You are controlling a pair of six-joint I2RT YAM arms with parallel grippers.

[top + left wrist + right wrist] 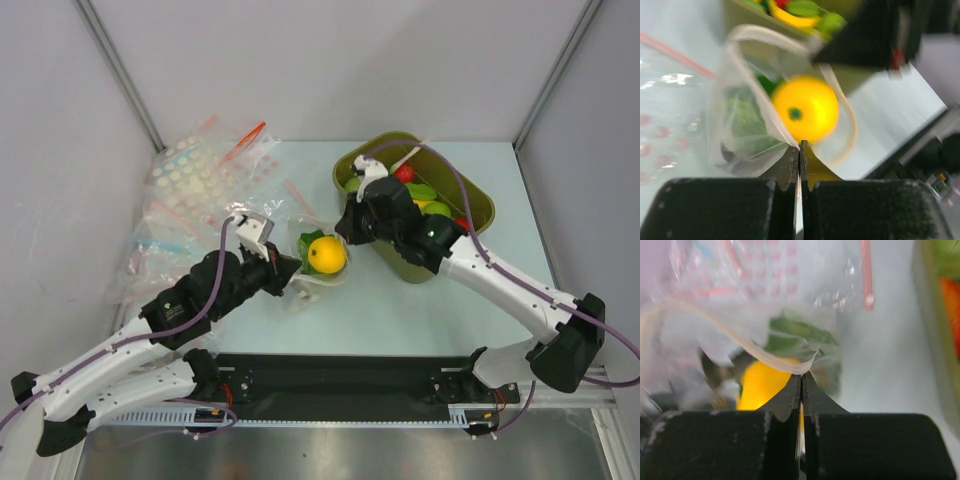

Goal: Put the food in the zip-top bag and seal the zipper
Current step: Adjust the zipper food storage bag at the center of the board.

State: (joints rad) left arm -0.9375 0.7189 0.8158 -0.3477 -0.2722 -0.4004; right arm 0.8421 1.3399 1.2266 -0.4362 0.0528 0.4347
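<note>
The clear zip-top bag [318, 282] hangs open between my two grippers at the table's middle. Inside it sit the round yellow-orange fruit [326, 255] and the ruffled green lettuce [306, 241]. My left gripper [293, 268] is shut on the bag's left rim; in the left wrist view [800, 146] the rim leaves its tips, with the fruit [806, 108] and lettuce [742, 117] beyond. My right gripper [345, 230] is shut on the right rim; the right wrist view [801, 376] shows the zipper strip [760, 352] curving from its tips above the fruit [762, 385] and lettuce [795, 332].
An olive bin [478, 205] of other toy food stands at the back right, right behind my right arm. A heap of spare clear bags [195, 195] with pink and red strips lies at the back left.
</note>
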